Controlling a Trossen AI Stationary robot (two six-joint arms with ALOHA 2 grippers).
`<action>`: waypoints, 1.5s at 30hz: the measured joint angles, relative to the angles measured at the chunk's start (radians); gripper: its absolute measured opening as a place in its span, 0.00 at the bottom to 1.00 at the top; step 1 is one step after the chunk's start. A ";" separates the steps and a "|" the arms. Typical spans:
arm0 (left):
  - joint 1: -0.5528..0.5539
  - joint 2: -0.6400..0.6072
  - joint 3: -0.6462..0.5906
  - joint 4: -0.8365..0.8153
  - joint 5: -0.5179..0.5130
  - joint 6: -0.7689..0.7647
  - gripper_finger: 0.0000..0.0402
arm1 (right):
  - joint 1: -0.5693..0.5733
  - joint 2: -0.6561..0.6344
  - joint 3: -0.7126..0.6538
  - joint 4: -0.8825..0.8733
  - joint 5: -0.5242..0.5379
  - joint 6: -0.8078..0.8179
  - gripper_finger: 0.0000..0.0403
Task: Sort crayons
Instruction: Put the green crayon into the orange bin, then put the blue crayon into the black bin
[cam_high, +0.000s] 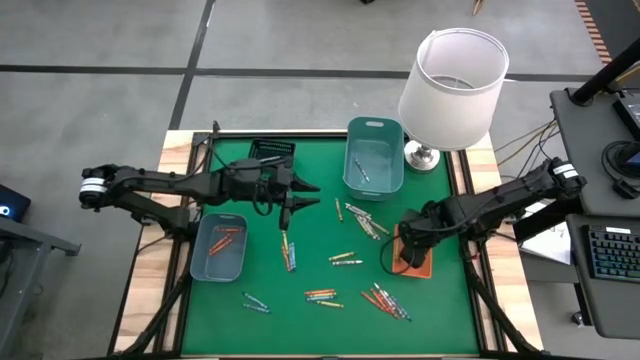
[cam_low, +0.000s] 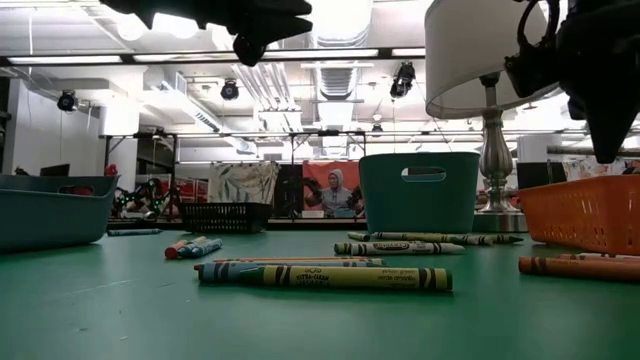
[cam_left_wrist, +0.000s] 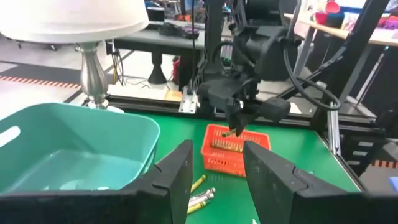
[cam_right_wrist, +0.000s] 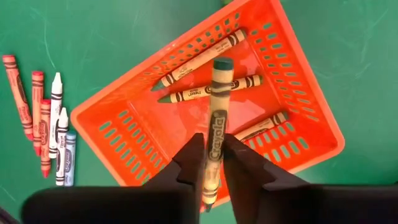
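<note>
Currently, right end effector (cam_right_wrist: 211, 163) hangs over the orange basket (cam_right_wrist: 311, 124), fingers pinching one green crayon (cam_right_wrist: 217, 118); three more lie in the basket. Left end effector (cam_high: 297, 196), fingers spread and empty, hovers above the green worktop (cam_high: 440, 300) near loose crayons (cam_high: 350, 258) and teal bins (cam_high: 374, 155).

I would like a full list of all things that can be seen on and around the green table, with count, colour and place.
small wax crayons: many, mixed colours, scattered on the green mat
green-tipped crayon: one, between the right claw's fingers, above the orange basket
orange perforated plastic basket: one, right side, three crayons inside
teal plastic bin: one, far centre
grey-blue plastic tray: one, left
black mesh basket: one, far left
white-shaded metal lamp: one, far right corner
left claw: open, above the mat
right claw: over the orange basket
</note>
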 joint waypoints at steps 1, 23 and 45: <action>0.000 0.001 0.000 -0.006 0.000 0.000 0.31 | -0.001 0.000 0.000 0.000 0.001 0.000 0.17; 0.076 0.002 0.198 -1.007 -0.516 -0.262 0.28 | -0.001 0.000 0.010 0.208 0.035 -0.143 0.37; 0.529 0.011 0.101 -1.306 -0.328 -0.204 0.21 | -0.001 0.000 0.010 0.261 0.142 -0.277 0.33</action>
